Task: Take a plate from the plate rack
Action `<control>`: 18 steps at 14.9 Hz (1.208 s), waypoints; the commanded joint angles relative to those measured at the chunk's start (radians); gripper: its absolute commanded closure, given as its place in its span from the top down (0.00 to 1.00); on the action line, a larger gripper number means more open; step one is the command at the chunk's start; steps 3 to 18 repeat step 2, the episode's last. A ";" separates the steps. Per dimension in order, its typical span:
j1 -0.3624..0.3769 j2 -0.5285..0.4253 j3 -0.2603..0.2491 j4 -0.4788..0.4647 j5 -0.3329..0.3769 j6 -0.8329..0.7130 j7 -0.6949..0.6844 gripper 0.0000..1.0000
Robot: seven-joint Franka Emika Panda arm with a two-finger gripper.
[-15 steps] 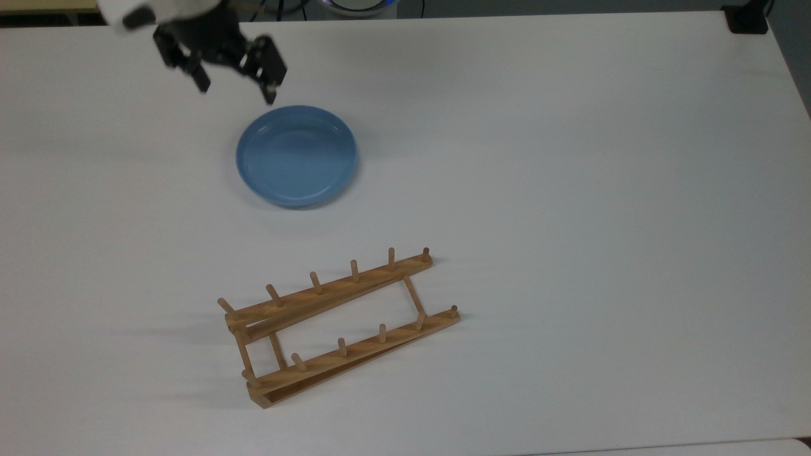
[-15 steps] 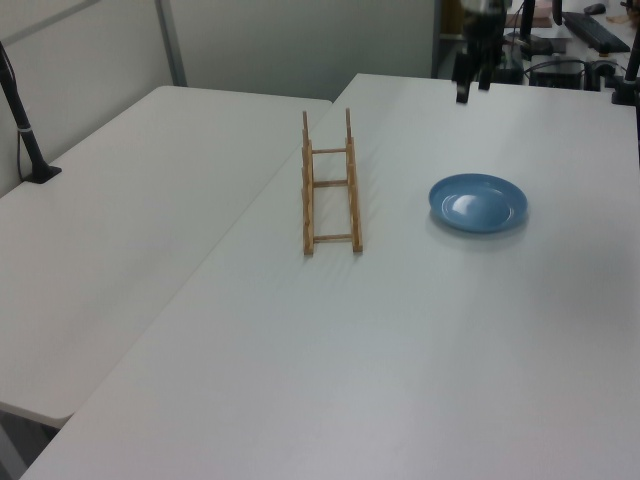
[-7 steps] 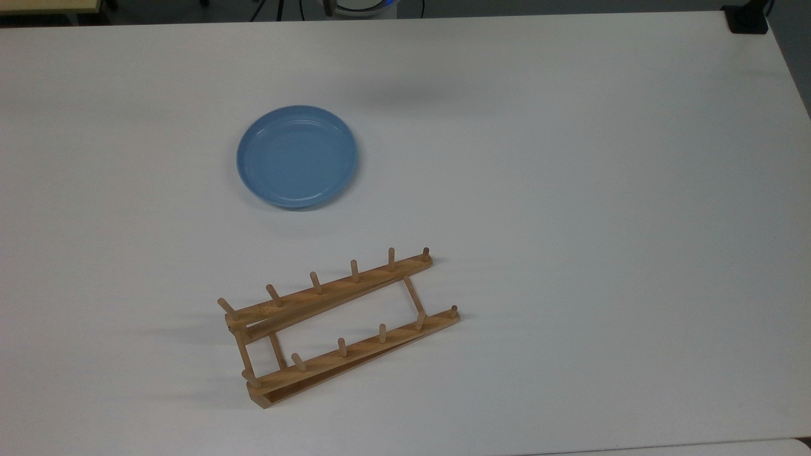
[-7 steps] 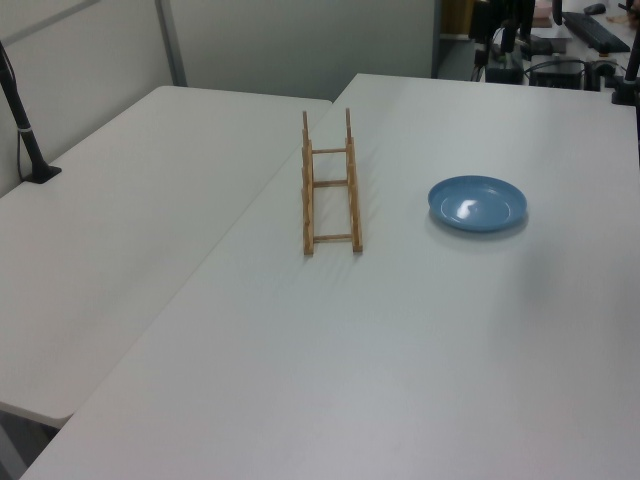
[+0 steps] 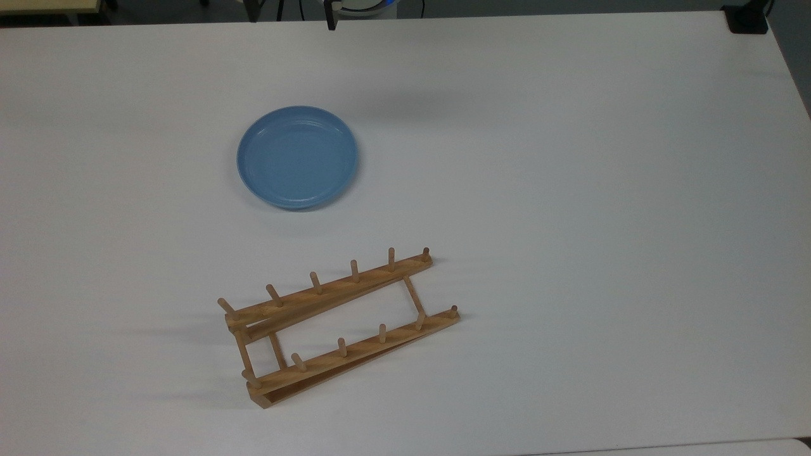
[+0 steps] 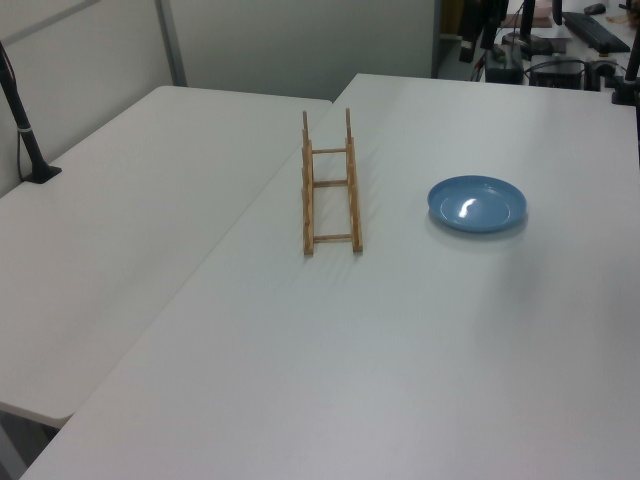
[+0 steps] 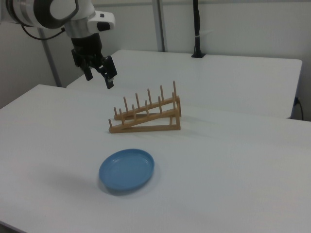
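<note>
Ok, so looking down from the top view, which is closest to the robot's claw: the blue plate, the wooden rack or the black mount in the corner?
The gripper hangs open at the top view's upper edge, left of middle.
1. The plate: just below it, nearest.
2. The plate rack: further down, beyond the plate.
3. The black mount: the table's upper-right corner, farthest.

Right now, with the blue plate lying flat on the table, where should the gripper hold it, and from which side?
Probably the raised rim, from above. The plate lies flat on the table, apart from the rack, so one finger inside and one outside the rim seems best. The gripper hangs open.
</note>
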 commanded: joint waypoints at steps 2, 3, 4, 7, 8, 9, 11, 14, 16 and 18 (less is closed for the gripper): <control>0.014 -0.006 -0.012 -0.008 -0.045 0.020 -0.050 1.00; 0.014 -0.006 -0.012 -0.008 -0.045 0.020 -0.050 1.00; 0.014 -0.006 -0.012 -0.008 -0.045 0.020 -0.050 1.00; 0.014 -0.006 -0.012 -0.008 -0.045 0.020 -0.050 1.00; 0.014 -0.006 -0.012 -0.008 -0.045 0.020 -0.050 1.00; 0.014 -0.006 -0.012 -0.008 -0.045 0.020 -0.050 1.00; 0.014 -0.006 -0.012 -0.008 -0.045 0.020 -0.050 1.00; 0.014 -0.006 -0.012 -0.008 -0.045 0.020 -0.050 1.00; 0.014 -0.006 -0.012 -0.008 -0.045 0.020 -0.050 1.00; 0.014 -0.006 -0.012 -0.008 -0.045 0.020 -0.050 1.00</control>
